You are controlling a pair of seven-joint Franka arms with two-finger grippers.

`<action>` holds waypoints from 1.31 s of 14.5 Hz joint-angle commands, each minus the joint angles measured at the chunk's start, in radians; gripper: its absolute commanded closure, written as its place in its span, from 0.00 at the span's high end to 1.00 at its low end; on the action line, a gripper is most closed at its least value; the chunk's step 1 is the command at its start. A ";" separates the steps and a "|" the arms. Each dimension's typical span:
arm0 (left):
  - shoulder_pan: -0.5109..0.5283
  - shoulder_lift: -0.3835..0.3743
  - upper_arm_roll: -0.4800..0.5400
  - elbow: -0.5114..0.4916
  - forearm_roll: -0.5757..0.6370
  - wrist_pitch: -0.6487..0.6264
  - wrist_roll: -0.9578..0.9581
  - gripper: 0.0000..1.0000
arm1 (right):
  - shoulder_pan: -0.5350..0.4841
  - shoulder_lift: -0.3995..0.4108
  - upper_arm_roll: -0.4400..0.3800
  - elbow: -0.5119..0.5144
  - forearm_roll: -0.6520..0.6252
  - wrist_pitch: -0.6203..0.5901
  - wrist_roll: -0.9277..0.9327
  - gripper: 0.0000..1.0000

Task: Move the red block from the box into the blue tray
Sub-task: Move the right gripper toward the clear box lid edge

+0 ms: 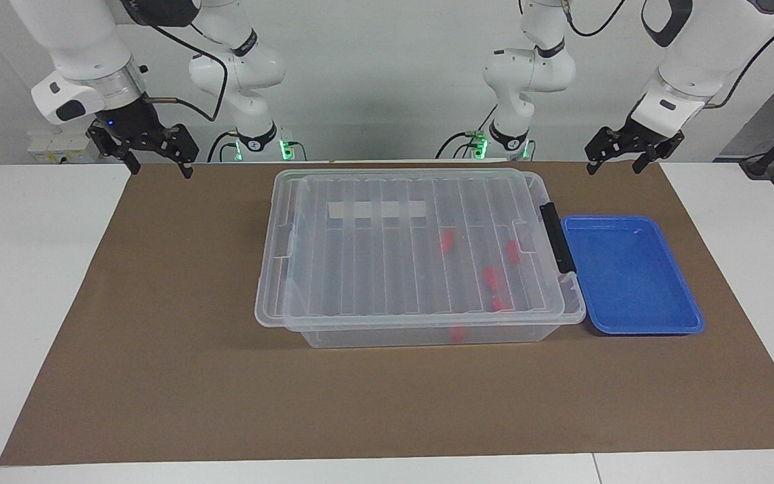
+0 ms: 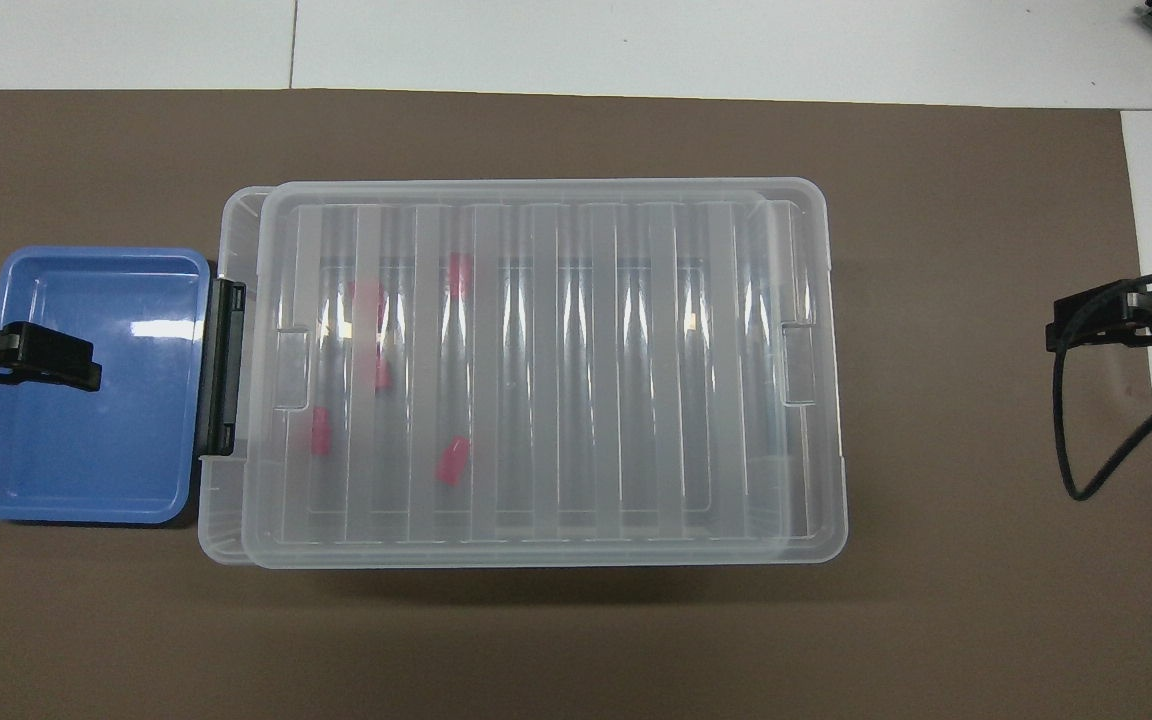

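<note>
I am holding both claws up near my own edge of the desk: my left gripper [image 1: 623,159] is hanging open and empty over the brown mat, near the shallow bright blue plastic tray [image 1: 679,314], and my right gripper [image 1: 155,153] is waiting open at its own end. The small red plastic blocks [image 1: 447,240] are lying inside the large clear plastic box [image 1: 279,269], under its ribbed transparent lid [image 1: 387,235], which is sitting slightly askew. I am judging the black latch [image 1: 556,236] beside the tray comes first: lift the lid straight, then pinch one block squarely
</note>
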 commanded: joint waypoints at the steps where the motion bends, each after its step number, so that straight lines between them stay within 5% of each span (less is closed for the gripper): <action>1: 0.008 -0.005 -0.002 0.007 -0.006 0.003 0.008 1.00 | -0.008 -0.001 0.001 0.006 0.006 -0.004 -0.026 1.00; 8: 0.008 -0.005 -0.002 0.007 -0.006 0.003 0.008 1.00 | 0.012 -0.006 0.012 -0.063 0.021 0.118 -0.018 1.00; 11: 0.008 -0.005 -0.001 0.007 -0.006 0.003 0.008 1.00 | -0.153 -0.011 0.243 -0.175 0.054 0.245 -0.012 1.00; 12: 0.008 -0.005 -0.001 0.005 -0.006 0.003 0.008 1.00 | -0.149 -0.011 0.259 -0.208 0.054 0.284 -0.004 1.00; 19: 0.008 -0.005 -0.001 0.007 -0.006 0.003 0.008 1.00 | -0.103 -0.007 0.268 -0.411 0.057 0.503 -0.019 1.00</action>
